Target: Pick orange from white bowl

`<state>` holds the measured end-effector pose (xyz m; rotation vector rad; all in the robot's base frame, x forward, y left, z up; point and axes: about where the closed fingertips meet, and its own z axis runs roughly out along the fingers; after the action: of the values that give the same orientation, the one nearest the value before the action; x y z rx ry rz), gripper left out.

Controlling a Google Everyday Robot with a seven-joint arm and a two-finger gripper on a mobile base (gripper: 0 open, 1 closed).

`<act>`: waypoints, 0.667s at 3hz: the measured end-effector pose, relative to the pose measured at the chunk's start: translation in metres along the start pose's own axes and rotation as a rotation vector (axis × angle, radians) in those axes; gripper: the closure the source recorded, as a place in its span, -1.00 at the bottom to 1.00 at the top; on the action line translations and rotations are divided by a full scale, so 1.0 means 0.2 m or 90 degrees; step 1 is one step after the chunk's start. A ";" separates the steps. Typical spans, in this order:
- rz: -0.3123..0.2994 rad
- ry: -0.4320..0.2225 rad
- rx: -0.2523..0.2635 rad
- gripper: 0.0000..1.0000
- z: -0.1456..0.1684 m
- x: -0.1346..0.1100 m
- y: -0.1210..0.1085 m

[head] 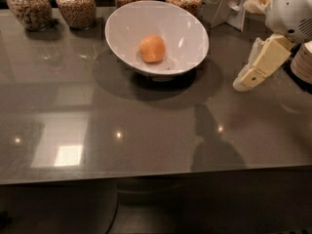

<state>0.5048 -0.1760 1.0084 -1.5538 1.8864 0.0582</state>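
Observation:
The orange lies inside the white bowl, slightly left of the bowl's middle. The bowl stands tilted on the dark glossy table, toward the back centre. My gripper comes in from the right edge on a white arm and points down and to the left. It hangs above the table to the right of the bowl, apart from the rim and higher than it. Nothing shows in it.
Several glass jars of grains stand in a row behind the bowl. A white folded stand is at the back right. A pale ribbed object sits at the right edge. The table's front edge runs across the lower part of the view.

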 end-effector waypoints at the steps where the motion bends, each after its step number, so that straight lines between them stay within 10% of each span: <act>1: 0.018 -0.062 0.028 -1.00 0.11 -0.16 -0.15; 2: 0.060 -0.092 0.031 -1.00 0.27 -0.31 -0.29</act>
<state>0.5851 -0.1157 1.0206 -1.3903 1.8323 0.1606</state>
